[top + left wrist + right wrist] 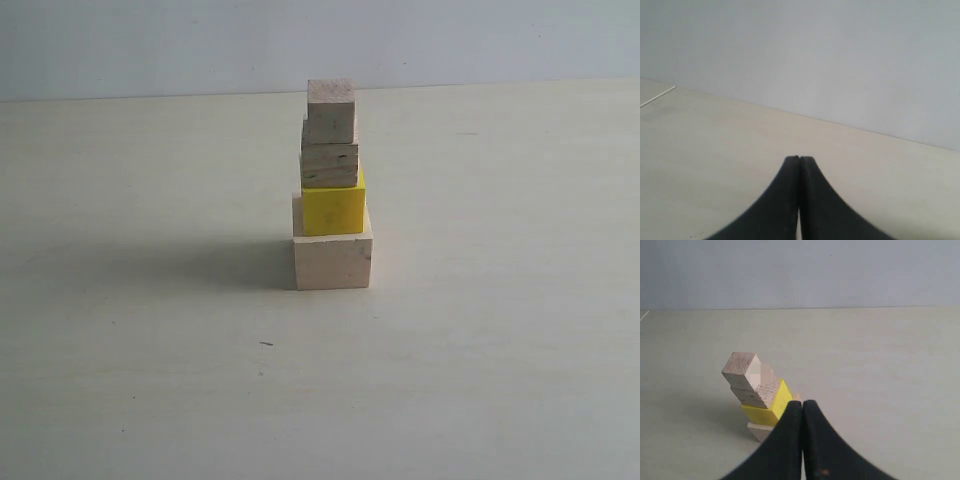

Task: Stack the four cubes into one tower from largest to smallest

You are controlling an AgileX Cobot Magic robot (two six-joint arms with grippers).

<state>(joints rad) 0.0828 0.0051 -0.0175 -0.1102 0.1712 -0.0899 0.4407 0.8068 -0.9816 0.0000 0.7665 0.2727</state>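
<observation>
A pale, matte table (150, 380) runs back to a plain light grey wall (150, 45). On it stands the tower (332, 190), all four cubes stacked in one column. The largest cube (333, 260), pale wood, sits flat on the table as the base.

Directly on top of the largest cube is the bright yellow cube (334, 207), with a strip of the base's top face showing beside it. Above that lies the darker grainy wood cube (330, 165), and highest above the largest cube rests the smallest pale wood cube (331, 110). The two upper cubes do not line up flush with the yellow cube's edges. A soft shadow spreads across the table from the largest cube's side.

The left gripper (799, 159) has its two black fingertips pressed together with nothing between them. Only bare table and wall lie ahead of it, and the largest cube is out of its view.

The right gripper (802, 402) also has its jaws together and holds nothing. Its tips are well away from the largest cube, high above the table, and one finger hides part of that cube.
</observation>
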